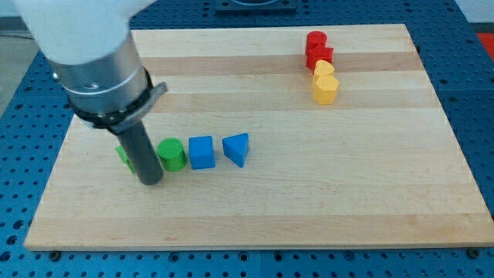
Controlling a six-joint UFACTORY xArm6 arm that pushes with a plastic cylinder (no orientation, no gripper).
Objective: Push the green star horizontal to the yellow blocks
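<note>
My tip (150, 182) rests on the board at the view's left, just below and between two green blocks. A green block (123, 156), mostly hidden behind the rod, shows at the rod's left; its shape cannot be made out. A green cylinder (172, 154) sits just right of the rod. Two yellow blocks, an upper one (323, 70) and a lower one (326, 89), stand stacked in a column at the view's upper right, far from the tip.
A blue cube (201, 151) and a blue triangular block (237, 148) line up right of the green cylinder. Two red blocks (317, 48) sit just above the yellow ones. The wooden board (309, 193) ends on a blue perforated table (475, 116).
</note>
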